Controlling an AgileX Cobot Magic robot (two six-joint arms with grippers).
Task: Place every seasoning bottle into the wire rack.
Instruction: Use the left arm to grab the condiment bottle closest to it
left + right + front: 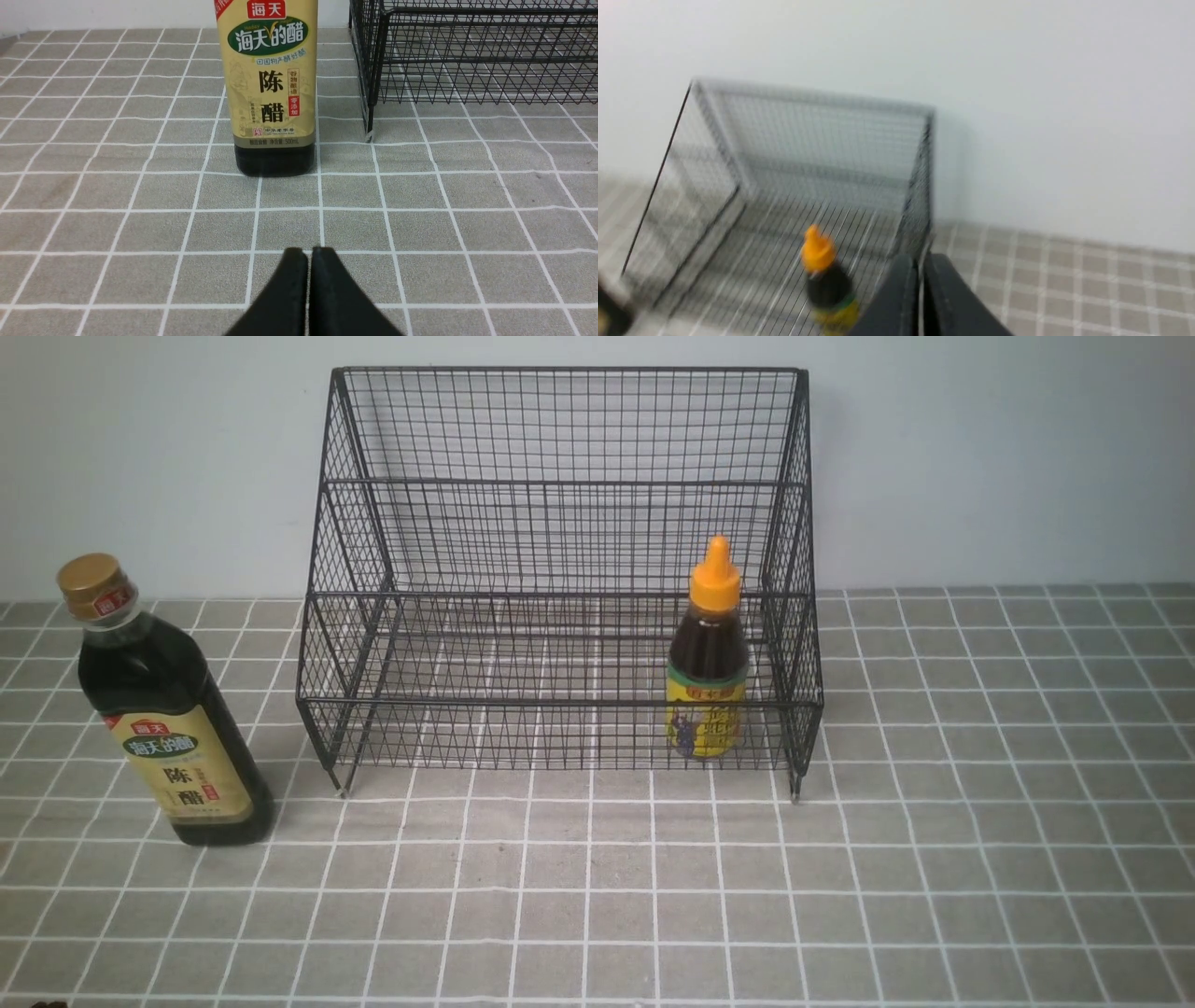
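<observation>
The black wire rack (560,523) stands at the back of the table. The short bottle (707,658) with orange nozzle cap and yellow label stands upright inside the rack's lower tier, at its right end. The tall bottle (159,709) with gold cap and beige-green label stands upright on the table left of the rack. My left gripper (308,254) is shut and empty, low over the table, a little short of the tall bottle (271,88). My right gripper (920,261) is shut and empty, high above the table, well in front of the rack and the short bottle (826,275). Neither gripper shows in the front view.
The table (980,803) is covered with a grey cloth with a white grid. A plain pale wall (980,457) stands right behind the rack. The rack's front left foot (370,133) stands close to the tall bottle. The right wrist view is blurred.
</observation>
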